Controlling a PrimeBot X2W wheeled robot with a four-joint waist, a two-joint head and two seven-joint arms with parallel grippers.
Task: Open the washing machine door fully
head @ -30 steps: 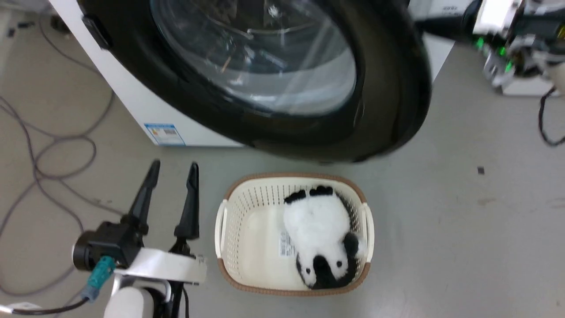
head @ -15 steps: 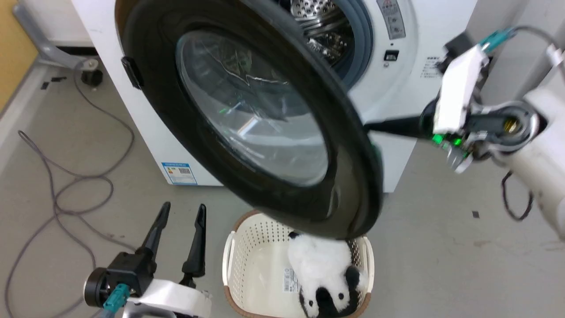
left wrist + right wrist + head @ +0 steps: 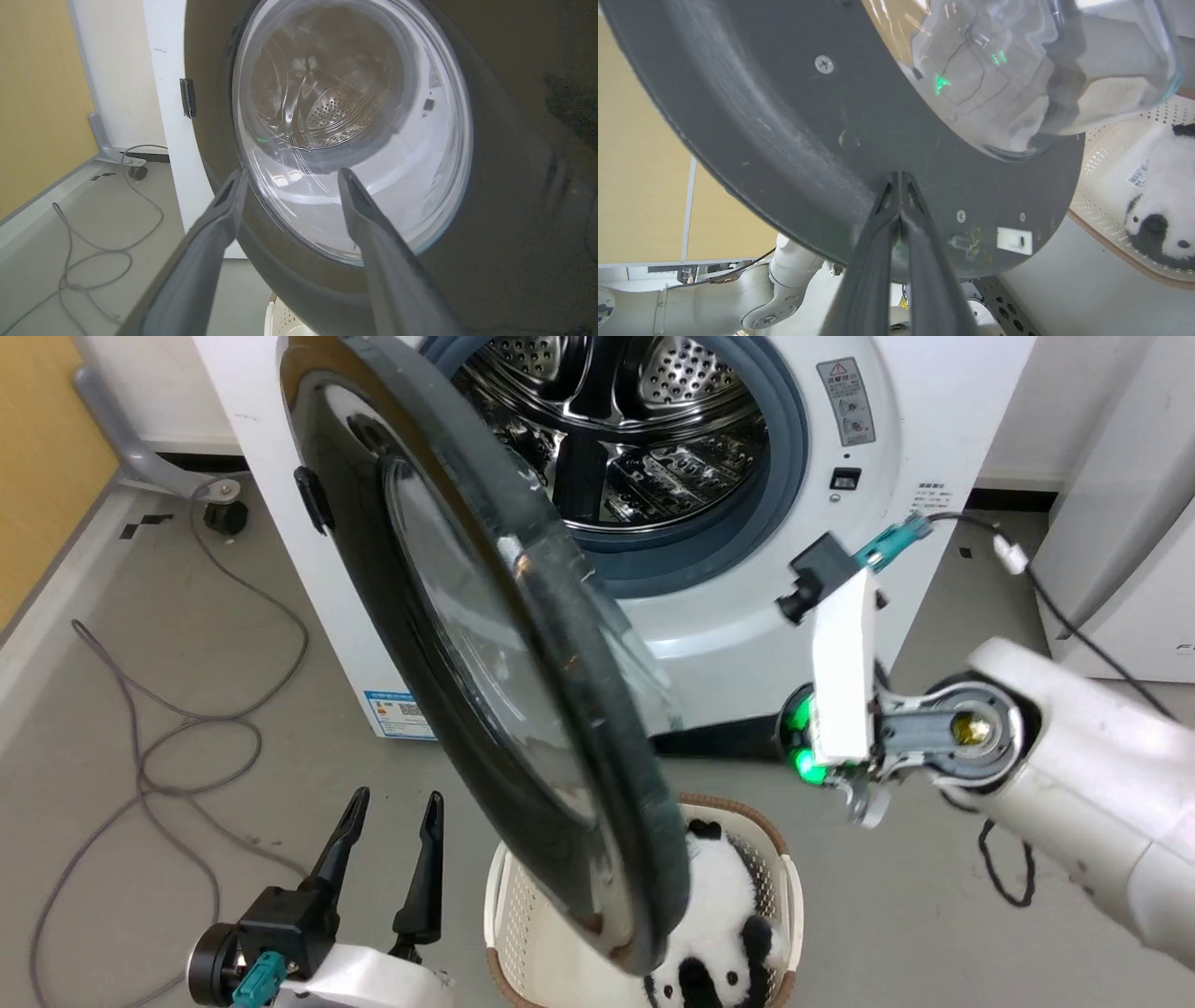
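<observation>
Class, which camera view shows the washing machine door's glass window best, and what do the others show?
The left wrist view: the glass window faces it nearly whole, behind the open left gripper. The head view catches it steeply slanted. The right wrist view shows part of its bulging inner bowl.

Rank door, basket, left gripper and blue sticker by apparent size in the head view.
1. door, nearest the camera
2. basket and left gripper, about alike; basket partly hidden
3. blue sticker
</observation>
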